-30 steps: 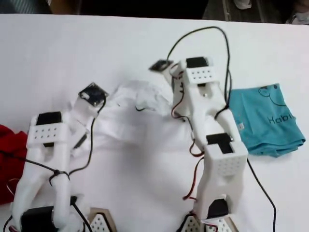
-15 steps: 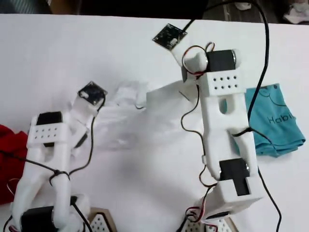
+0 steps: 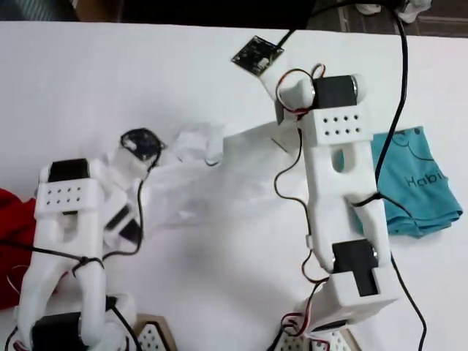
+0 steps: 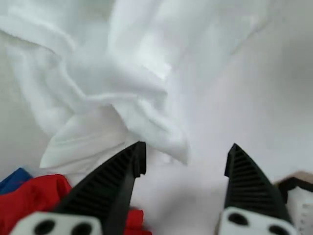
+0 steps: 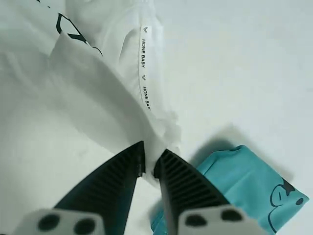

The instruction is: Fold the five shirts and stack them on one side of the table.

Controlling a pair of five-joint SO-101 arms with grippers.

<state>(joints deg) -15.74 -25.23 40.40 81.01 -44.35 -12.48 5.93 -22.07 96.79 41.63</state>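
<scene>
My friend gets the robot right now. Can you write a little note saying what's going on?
Left pincer: open, just over the white shirt.
Right pincer: shut on the white shirt's edge.
Teal shirt: beside the right arm, seemingly folded.
Red shirt: bunched by the left arm.
Done: perhaps the teal one.
Left: fold the white, the red and any others, then stack them on one side.

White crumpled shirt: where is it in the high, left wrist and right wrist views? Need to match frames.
High view: white crumpled shirt lies mid-table between the two arms.
Left wrist view: the shirt lies just beyond the open left gripper.
Right wrist view: the shirt's edge is pinched in the right gripper.
Landmarks: teal shirt links high and right wrist views; red cloth links high and left wrist views.
</scene>
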